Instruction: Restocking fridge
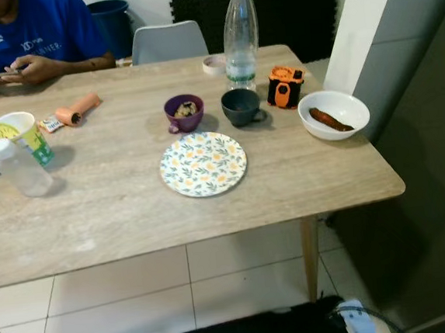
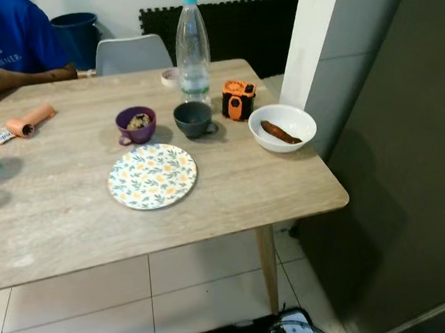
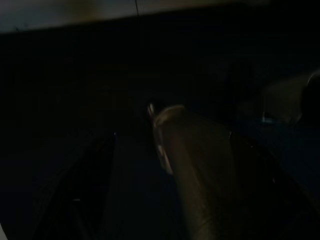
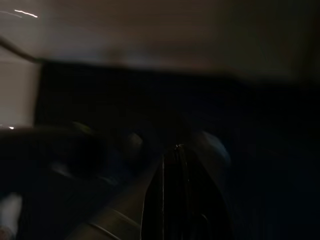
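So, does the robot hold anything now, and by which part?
It cannot be told: both wrist views are too dark. The bottle and white bowl stand untouched on the table.

A light wooden table (image 1: 133,213) is seen across the frame, on which a floral plate (image 1: 203,163), purple bowl (image 1: 183,112), dark cup (image 1: 241,106), water bottle (image 1: 240,32) and white bowl (image 1: 333,113) are set.
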`<state>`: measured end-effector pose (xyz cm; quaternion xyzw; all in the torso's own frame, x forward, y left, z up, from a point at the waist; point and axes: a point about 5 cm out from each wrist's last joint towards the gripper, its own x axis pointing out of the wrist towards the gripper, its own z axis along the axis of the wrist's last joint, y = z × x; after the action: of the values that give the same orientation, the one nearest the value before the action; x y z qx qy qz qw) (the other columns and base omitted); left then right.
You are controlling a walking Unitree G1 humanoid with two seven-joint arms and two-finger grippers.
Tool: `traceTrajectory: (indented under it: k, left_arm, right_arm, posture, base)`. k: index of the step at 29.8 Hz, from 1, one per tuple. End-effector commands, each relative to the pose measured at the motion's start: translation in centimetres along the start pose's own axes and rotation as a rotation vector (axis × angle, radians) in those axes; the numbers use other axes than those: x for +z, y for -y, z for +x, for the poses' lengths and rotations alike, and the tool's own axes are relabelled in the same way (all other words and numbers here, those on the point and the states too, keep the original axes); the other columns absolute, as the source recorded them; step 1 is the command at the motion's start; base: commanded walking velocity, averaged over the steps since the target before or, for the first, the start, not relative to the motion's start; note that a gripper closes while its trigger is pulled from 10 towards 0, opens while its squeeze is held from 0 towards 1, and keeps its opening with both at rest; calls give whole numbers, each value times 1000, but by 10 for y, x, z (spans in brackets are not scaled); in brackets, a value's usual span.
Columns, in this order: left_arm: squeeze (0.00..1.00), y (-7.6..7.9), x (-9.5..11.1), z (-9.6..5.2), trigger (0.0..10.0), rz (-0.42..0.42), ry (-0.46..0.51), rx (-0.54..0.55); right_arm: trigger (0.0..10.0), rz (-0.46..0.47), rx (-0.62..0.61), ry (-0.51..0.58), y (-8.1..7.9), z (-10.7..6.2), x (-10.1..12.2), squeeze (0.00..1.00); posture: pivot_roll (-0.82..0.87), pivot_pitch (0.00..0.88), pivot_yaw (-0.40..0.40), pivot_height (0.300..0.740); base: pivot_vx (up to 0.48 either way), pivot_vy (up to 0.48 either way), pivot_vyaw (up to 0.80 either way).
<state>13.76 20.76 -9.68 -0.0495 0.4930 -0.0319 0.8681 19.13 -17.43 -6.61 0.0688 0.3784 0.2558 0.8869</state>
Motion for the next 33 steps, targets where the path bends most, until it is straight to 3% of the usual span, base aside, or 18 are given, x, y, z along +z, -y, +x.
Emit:
traceTrajectory:
  k: [1, 4, 6, 10, 12, 13, 17, 22, 27, 28, 29, 30, 32, 33]
  left_arm:
    - [0, -1, -9, -2, 10000, -26, -21, 14]
    - [0, -1, -8, -2, 10000, -26, -21, 13]
    - [0, -1, -8, -2, 10000, -27, -20, 11]
    - [0, -2, -8, -2, 10000, -27, -19, 11]
    - [0, -2, -8, -2, 10000, -25, -19, 11]
    - [0, -2, -8, -2, 10000, -25, -19, 11]
    - [0, 1, -9, -2, 10000, 16, -31, -10]
    - [0, 1, -11, -2, 10000, 17, -37, -10]
    - [0, 0, -11, -2, 10000, -18, -29, 8]
    - [0, 0, -11, -2, 10000, -15, -29, 6]
    - [0, 0, -10, -2, 10000, -14, -30, 6]
    - [0, 0, -10, -2, 10000, -15, -29, 5]
    - [0, 0, -10, -2, 10000, -15, -29, 5]
    - [0, 0, -10, -2, 10000, -16, -29, 5]
  right_arm:
    - [10000, -13, 47, 15, -3, 0, 1, 0]
    - [10000, -43, 119, 46, -5, 1, 11, 0]
    - [10000, -89, 248, 78, -10, 2, 24, 0]
    - [10000, -113, 312, 88, -12, 1, 30, 0]
    - [10000, -186, 505, 97, -20, -2, 45, 0]
    - [10000, -186, 505, 97, -20, -2, 45, 0]
    - [10000, -285, 738, 115, -32, -12, 64, 0]
    - [10000, -343, 853, 142, -43, -22, 83, 0]
    - [10000, -438, 988, 221, -65, -37, 118, 0]
    - [10000, -454, 1021, 242, -70, -42, 126, 192]
    - [10000, -464, 1050, 256, -74, -47, 132, 192]
    - [10000, -467, 1082, 268, -78, -52, 137, 788]
    - [10000, -467, 1082, 268, -78, -52, 137, 788]
    - [10000, -472, 1119, 284, -82, -58, 142, 1000]
  posture:
    - [-60, 108, 3, 740]
    - [-60, 109, 3, 740]
    - [-60, 109, 3, 740]
    - [-62, 109, 3, 740]
    - [-62, 109, 3, 740]
    - [-62, 109, 3, 740]
    - [-64, 112, 1, 740]
    - [-67, 113, 1, 740]
    - [-65, 114, -1, 740]
    - [-65, 114, -1, 740]
    - [-65, 114, -1, 740]
    - [-65, 114, -1, 740]
    - [-65, 114, -1, 740]
    - [-65, 114, -1, 740]
  base:
    - [0, 0, 0]
    - [0, 0, 0]
    - [0, 0, 0]
    - [0, 0, 0]
    - [0, 0, 0]
    - [0, 0, 0]
    - [0, -232, 0]
    - [0, -464, 0]
    - [0, 0, 0]
    - [0, 0, 0]
    - [0, 0, 0]
    - [0, 0, 0]
    - [0, 0, 0]
    - [0, 0, 0]
